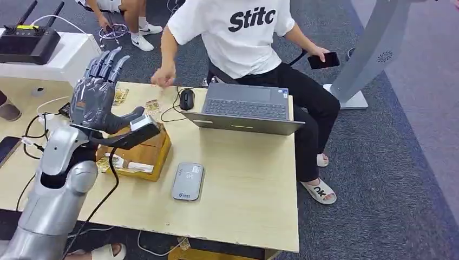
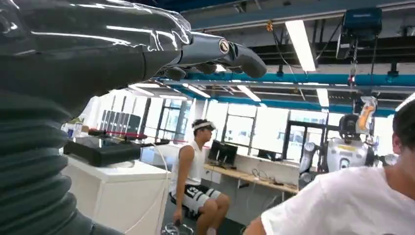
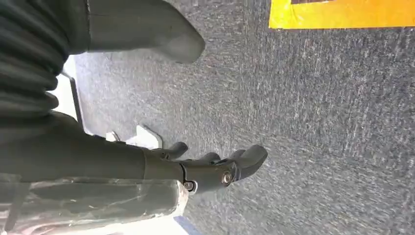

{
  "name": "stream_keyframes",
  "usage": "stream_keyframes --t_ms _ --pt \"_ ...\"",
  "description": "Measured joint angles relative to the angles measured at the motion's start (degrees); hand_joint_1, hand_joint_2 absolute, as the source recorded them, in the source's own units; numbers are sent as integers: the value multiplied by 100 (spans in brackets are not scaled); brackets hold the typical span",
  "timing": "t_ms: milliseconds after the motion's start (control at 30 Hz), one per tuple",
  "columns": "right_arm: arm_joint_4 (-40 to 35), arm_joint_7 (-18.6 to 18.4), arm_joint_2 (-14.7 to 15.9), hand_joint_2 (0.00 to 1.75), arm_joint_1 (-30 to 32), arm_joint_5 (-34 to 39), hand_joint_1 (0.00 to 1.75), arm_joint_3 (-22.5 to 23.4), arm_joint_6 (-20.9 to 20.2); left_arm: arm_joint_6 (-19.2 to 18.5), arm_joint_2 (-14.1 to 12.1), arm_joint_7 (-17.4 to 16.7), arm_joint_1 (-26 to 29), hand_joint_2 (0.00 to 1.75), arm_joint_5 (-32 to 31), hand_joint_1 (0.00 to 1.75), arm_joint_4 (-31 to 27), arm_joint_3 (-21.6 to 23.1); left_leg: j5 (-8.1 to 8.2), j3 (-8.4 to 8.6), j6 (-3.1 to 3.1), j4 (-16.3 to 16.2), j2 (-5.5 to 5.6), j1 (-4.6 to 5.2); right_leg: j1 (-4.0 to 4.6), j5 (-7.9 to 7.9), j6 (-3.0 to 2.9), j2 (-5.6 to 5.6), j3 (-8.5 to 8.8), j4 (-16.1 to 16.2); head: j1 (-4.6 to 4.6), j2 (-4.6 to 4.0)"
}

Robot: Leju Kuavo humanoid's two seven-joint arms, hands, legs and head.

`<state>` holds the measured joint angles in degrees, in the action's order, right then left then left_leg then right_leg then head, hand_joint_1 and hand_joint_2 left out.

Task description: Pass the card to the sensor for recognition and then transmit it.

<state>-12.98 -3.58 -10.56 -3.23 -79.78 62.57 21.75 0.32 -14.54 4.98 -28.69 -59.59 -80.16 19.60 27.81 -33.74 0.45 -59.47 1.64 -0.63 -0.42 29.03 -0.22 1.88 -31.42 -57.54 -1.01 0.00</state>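
Sensor (image 1: 188,181) lies beside wooden box (image 1: 142,154) — left hand (image 1: 97,95) raised, released — laptop (image 1: 246,108) behind.

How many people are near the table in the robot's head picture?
2. One person in a white T-shirt sits behind the laptop at the table's far edge. Another sits farther back at the top, legs and shoes showing. More may be hidden outside the picture.

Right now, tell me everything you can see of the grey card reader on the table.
The card reader is a flat, rounded-corner grey slab, plastic by its look, with a small symbol near its far end and print near its near end. It lies flat on the wooden table, beside the wooden box, apart from it. Nothing touches or covers it.
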Motion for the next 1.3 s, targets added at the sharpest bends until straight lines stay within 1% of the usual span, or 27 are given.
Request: stream_keyframes --t_ms 33,133,233,367,467,600,733,800,867,967,1033,1167,1300 --pt "0 24 -7 175 5 26 0 16 0 -132 -121 2 79 175 153 0 -214 44 0 0 0 1 0 -1 1 0 0 0 0 0 0 0" --pt "-5 85 -24 175 15 87 0 98 2 -333 -533 15 371 175 573 0 -783 173 0 1 0 3 -3 0 1 1 -1 2 0 0 2 0" --pt "-13 127 -50 175 33 133 0 164 4 -412 -973 15 773 175 904 0 -1241 247 1 -1 -1 4 -4 0 1 3 1 3 0 0 2 0" --pt "-24 179 -94 175 37 162 0 267 20 -368 -1472 15 1423 175 1068 0 -1704 278 6 2 -3 5 -14 0 1 5 2 11 -1 0 -6 0" --pt "-33 179 -116 175 48 157 0 302 22 -268 -1667 -42 1882 175 1054 0 -1932 280 6 1 -3 5 -8 0 1 6 2 7 -1 1 -4 0" --pt "-55 159 -136 175 52 129 0 330 26 -222 -1862 -173 2313 175 985 0 -2054 280 6 2 -2 5 -9 0 1 5 2 6 -1 1 -7 0" --pt "-61 140 -155 175 55 120 0 370 26 -178 -1936 -243 2537 175 904 0 -2089 278 5 3 -2 5 -4 1 0 5 2 0 4 1 -4 0" --pt "-66 133 -168 175 56 98 0 387 24 -109 -1925 -264 2702 175 861 0 -2093 271 5 5 -2 5 -6 1 0 5 2 4 4 1 -7 0" --pt "-72 118 -195 175 68 50 0 398 22 43 -1866 -384 2906 175 599 0 -2091 256 6 4 -2 4 -7 1 0 5 2 3 2 1 -7 0" --pt "-83 65 -223 175 64 -9 0 413 22 369 -1656 -608 3113 175 140 0 -2003 223 6 3 -2 5 -4 1 -1 6 3 1 2 2 -7 0" --pt "-90 46 -245 175 63 -50 0 413 22 495 -1510 -730 3164 175 -101 0 -1890 204 6 3 -2 5 -2 2 -1 6 3 -1 3 2 -4 0" --pt "-101 44 -247 175 64 -118 0 413 22 584 -1206 -868 3196 175 -365 0 -1572 94 6 3 -2 5 -3 2 -1 5 3 -1 4 2 -6 0" --pt "-107 59 -247 175 62 -177 0 413 24 712 -957 -964 3225 175 -561 0 -1284 -125 6 4 -2 4 -3 1 -1 5 3 -1 4 2 -4 0"
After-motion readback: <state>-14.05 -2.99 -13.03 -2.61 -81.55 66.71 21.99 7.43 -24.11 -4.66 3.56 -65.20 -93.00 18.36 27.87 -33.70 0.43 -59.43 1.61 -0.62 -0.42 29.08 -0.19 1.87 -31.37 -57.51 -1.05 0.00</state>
